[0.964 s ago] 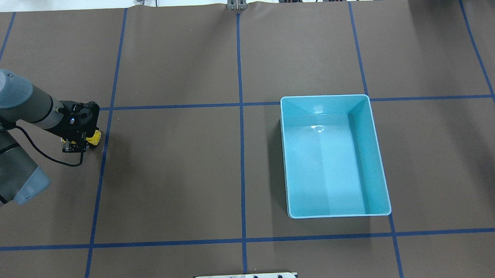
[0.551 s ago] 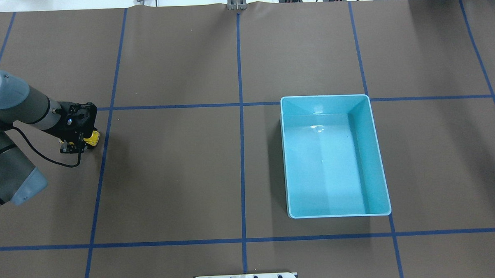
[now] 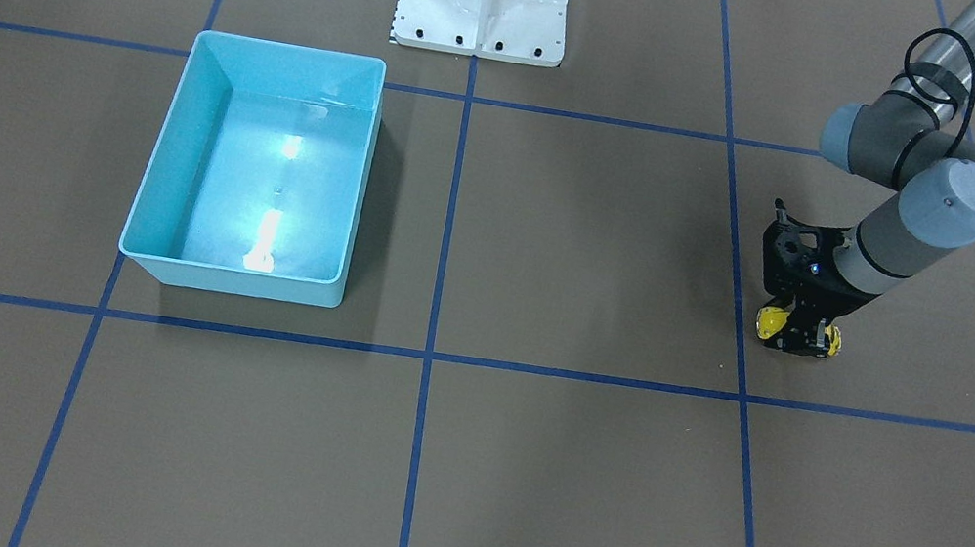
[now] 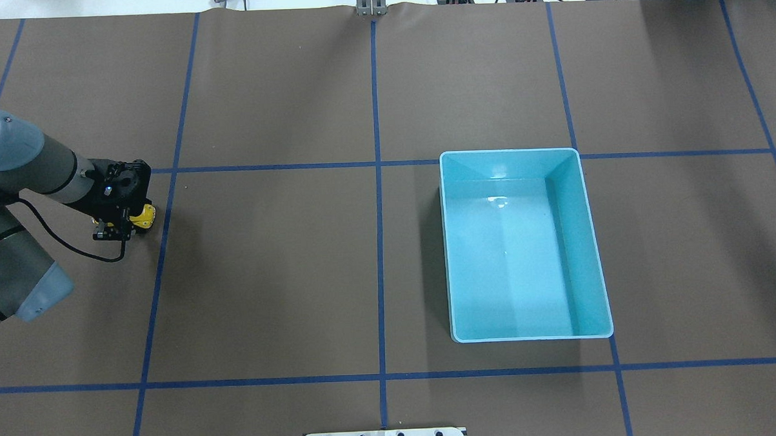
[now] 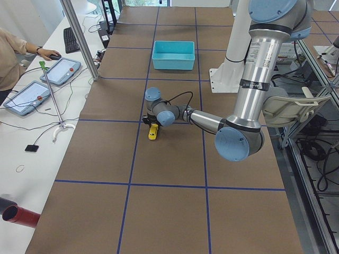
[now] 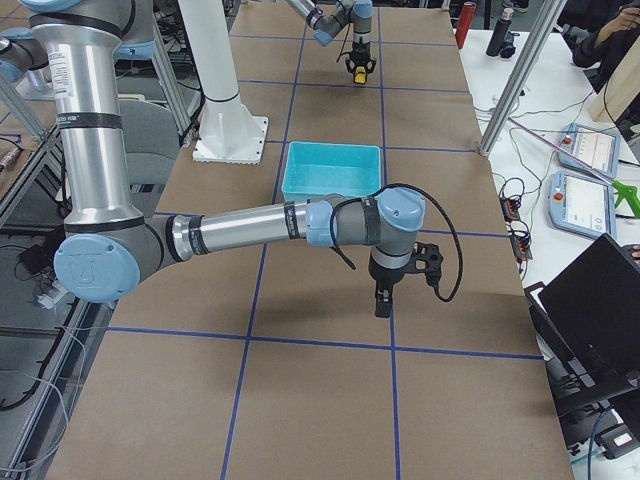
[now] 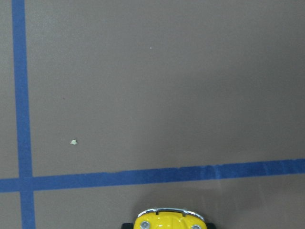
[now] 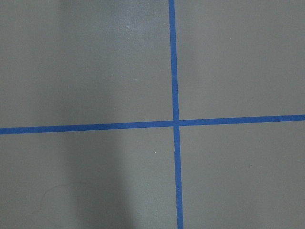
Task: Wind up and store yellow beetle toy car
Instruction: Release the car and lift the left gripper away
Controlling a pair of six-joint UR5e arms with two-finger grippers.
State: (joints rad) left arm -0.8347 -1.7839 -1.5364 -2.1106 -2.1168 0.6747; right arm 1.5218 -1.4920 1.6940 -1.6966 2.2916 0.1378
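Where left pincer [image 4: 122,221] is sitting: it is pointing down at the table [image 4: 280,260], with its fingertips reaching the surface.
Left pincer grip: about half open and widening, the fingers are letting go of the car [image 4: 145,215]; yellow is showing on both sides of the black fingers in the front view.
Car: it is sitting on the table between the left pincer's fingers, one end sticking out past them on the bin side. The left wrist camera is catching only its nose, with a chrome bumper and two headlights, at the bottom edge.
Tape [image 4: 163,251]: one blue line is running just beside left pincer on its bin side. In the wrist view a line is crossing just ahead of the car's nose and meeting a second line off to one side.
Bin [image 4: 450,254]: light blue, it is standing open side up, well apart from left pincer, between the two pincers along the table.
Right pincer [image 6: 383,297]: it is hanging high over the table past the bin, well apart from left pincer. It is showing only in a side view, so I cannot tell if it is wide or narrow. Its wrist camera is looking down on a tape crossing.
Person [image 5: 10,58]: sitting at a side bench off the table edge, well apart from left pincer, one hand resting on a mouse.
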